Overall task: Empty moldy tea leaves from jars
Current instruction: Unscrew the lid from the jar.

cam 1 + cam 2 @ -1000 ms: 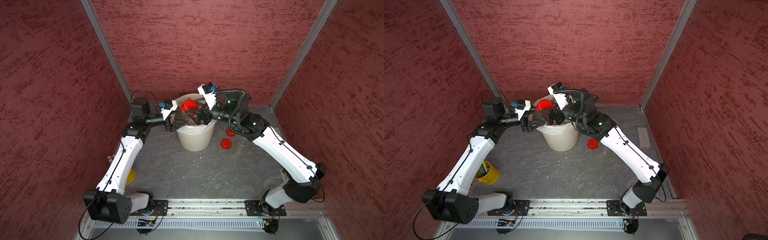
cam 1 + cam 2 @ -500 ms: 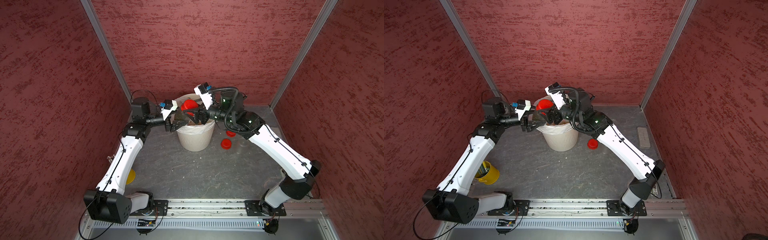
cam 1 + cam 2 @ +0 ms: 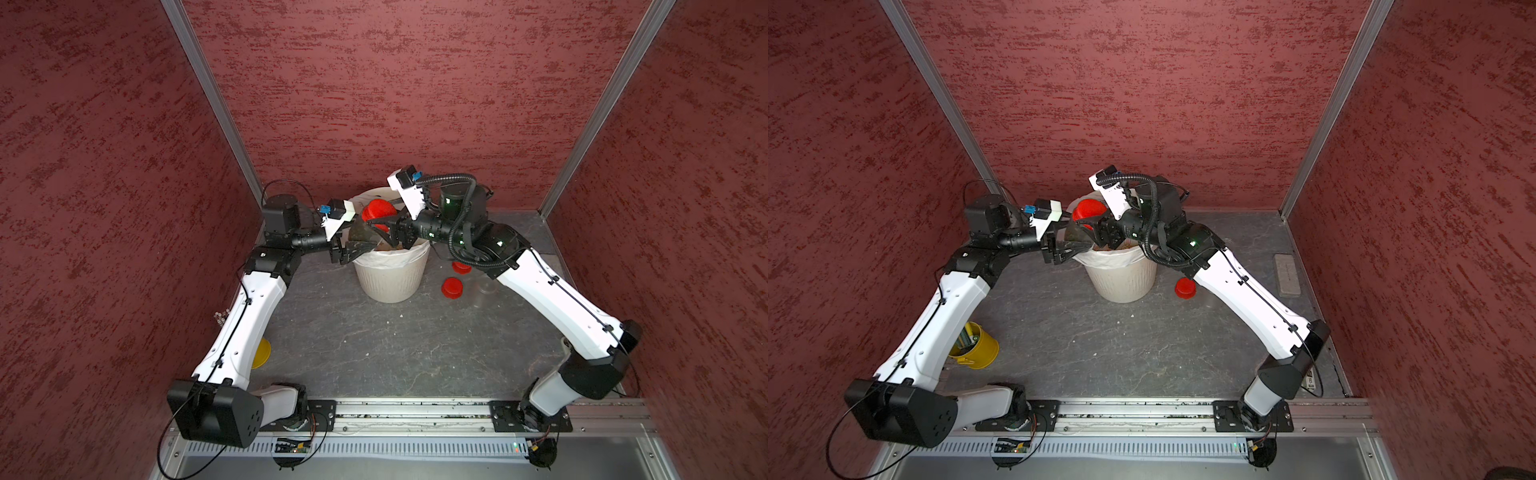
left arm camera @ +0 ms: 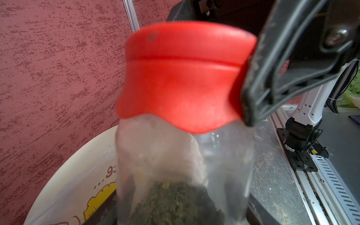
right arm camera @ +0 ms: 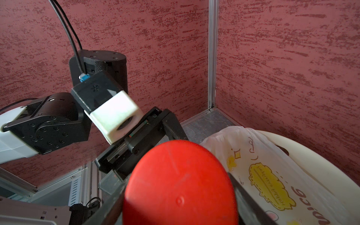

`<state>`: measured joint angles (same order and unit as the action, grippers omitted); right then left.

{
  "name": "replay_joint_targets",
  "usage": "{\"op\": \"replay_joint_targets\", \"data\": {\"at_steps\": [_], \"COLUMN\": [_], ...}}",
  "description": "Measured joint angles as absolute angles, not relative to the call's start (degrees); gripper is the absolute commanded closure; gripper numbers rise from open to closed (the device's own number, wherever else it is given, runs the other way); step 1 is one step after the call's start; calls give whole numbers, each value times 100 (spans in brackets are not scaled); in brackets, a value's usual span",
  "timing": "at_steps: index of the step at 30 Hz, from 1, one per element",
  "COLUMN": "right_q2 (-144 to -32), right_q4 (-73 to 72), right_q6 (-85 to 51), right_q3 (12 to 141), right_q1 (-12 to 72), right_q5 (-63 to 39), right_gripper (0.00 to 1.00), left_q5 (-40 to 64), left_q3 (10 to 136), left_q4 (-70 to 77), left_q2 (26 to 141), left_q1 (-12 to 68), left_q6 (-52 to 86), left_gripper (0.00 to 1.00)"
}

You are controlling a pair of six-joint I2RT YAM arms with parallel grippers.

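Frame centre: left gripper [image 3: 359, 242] clamped on clear cylindrical jar [image 4: 224, 155]; right gripper [image 3: 380, 229] straddles its round red lid [image 4: 181, 78], grip undetermined.

The left arm [image 3: 249, 316] and right arm [image 3: 552, 301] wear white shells over black joints [image 3: 272, 264], thin black cables [image 3: 237, 324] clipped along them. A ribbed black hose [image 3: 446, 178] loops above the right wrist. The left gripper [image 3: 365, 242] and right gripper [image 3: 376, 228] are black, angular.
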<state>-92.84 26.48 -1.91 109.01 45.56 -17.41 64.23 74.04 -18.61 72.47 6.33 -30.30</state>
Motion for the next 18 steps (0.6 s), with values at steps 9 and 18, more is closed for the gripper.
{"op": "replay_joint_targets", "data": {"at_steps": [9, 18], "right_q2": [-9537, -9607], "right_q4": [3188, 3763], "right_q6": [362, 1557], "right_q3": [11507, 11852], "right_q1": [4469, 4254], "right_q5": [-2093, -2904], "right_gripper": [60, 64], "left_q5": [6473, 6726], "left_q3": [7559, 7631], "left_q4": [-2029, -2279], "left_q2": [7247, 7247], "left_q1": [604, 626], "left_q6": [-3120, -3354], "left_gripper": [37, 37]}}
